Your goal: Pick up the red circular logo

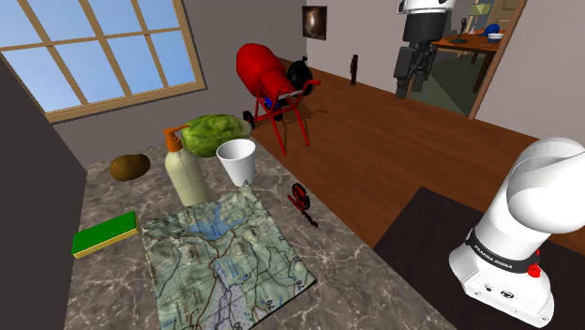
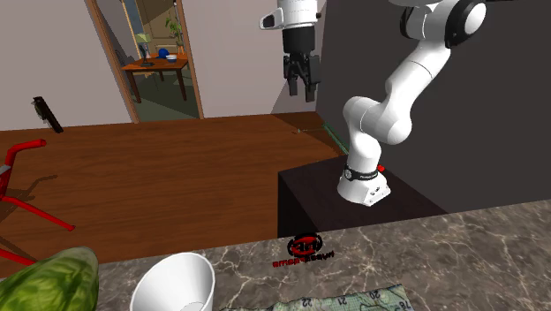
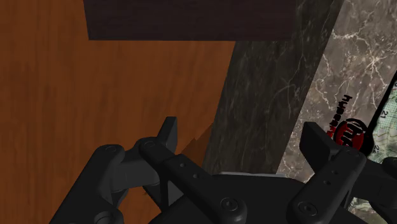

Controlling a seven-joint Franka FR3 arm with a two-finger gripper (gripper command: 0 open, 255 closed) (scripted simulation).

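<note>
The red circular logo (image 1: 298, 197) is a flat red and black disc with a line of lettering. It lies on the marble counter (image 1: 356, 272) near the edge that faces the wooden floor, beside the map (image 1: 225, 253). In the second exterior view the logo (image 2: 305, 246) sits at the counter's far edge. My black gripper (image 1: 410, 80) hangs high over the floor, well off the counter and far from the logo. It is open and holds nothing (image 2: 300, 84). In the wrist view the fingers (image 3: 169, 130) stand wide apart, with the logo (image 3: 352, 133) just beyond the other finger.
A white cup (image 1: 237, 161), a pale bottle with an orange cap (image 1: 186, 169), a green leafy head (image 1: 212, 133), a brown lump (image 1: 129, 166) and a green and yellow sponge share the counter. A red drum on a red stand (image 1: 272, 80) is on the floor. The dark stand (image 2: 353, 208) adjoins the counter.
</note>
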